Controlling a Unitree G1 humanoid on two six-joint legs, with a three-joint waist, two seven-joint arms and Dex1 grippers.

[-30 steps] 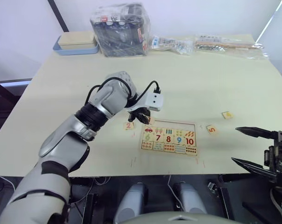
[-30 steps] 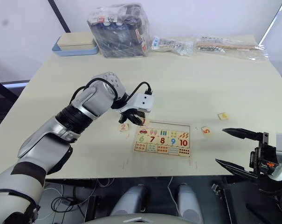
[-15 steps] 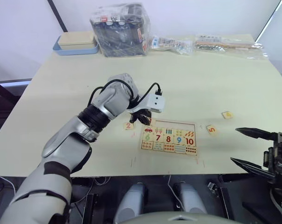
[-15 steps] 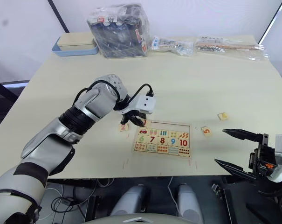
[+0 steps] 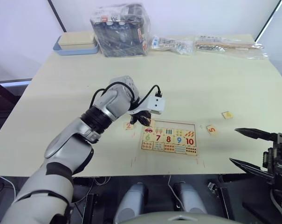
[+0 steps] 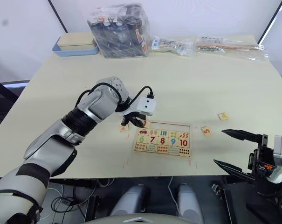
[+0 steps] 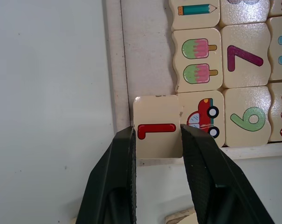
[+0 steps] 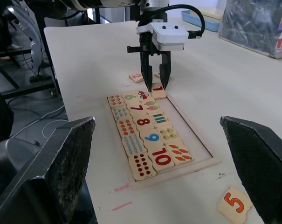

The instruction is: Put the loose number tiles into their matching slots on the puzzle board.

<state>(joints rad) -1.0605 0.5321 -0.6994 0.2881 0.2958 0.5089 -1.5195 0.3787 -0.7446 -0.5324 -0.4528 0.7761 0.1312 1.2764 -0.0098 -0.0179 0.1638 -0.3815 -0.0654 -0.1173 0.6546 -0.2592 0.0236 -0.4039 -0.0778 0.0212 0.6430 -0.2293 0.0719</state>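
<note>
The left gripper (image 7: pixel 155 140), two black fingers, is down at the far-left corner of the flat pale-wood puzzle board (image 5: pixel 169 138) with the thin raised rim. Fingers sit close on either side of the small square pale-wood tile printed with a red 1 (image 7: pixel 158 126); they look closed onto its edges, though actual contact is hard to confirm. The tile lies at the end of the row of bare-wood slots (image 8: pixel 178 116), just beside the red car picture (image 7: pixel 201 116), but one edge seems to ride over the board's rim, so I judge it not fully seated.

Progress: early. The rest of the slot row is empty. The fixed rows, pictures, numerals 6 to 10 and dots, are all in place.

Left to do:
- the pale-wood tile with a red 2 (image 5: pixel 128 125) lies on the cream table (image 5: pixel 75 79) just beside the board's left edge, near the left gripper
- the tile with an orange 5 (image 5: pixel 211 129) lies on the table to the right of the board, a little apart from it
- another small tile (image 5: pixel 227 115) lies further right; its numeral is too small to read
- a fifth tile I can't pick out for sure

The right gripper (image 5: pixel 255 149) hangs off the table's near right edge, fingers spread wide, holding nothing.
</note>
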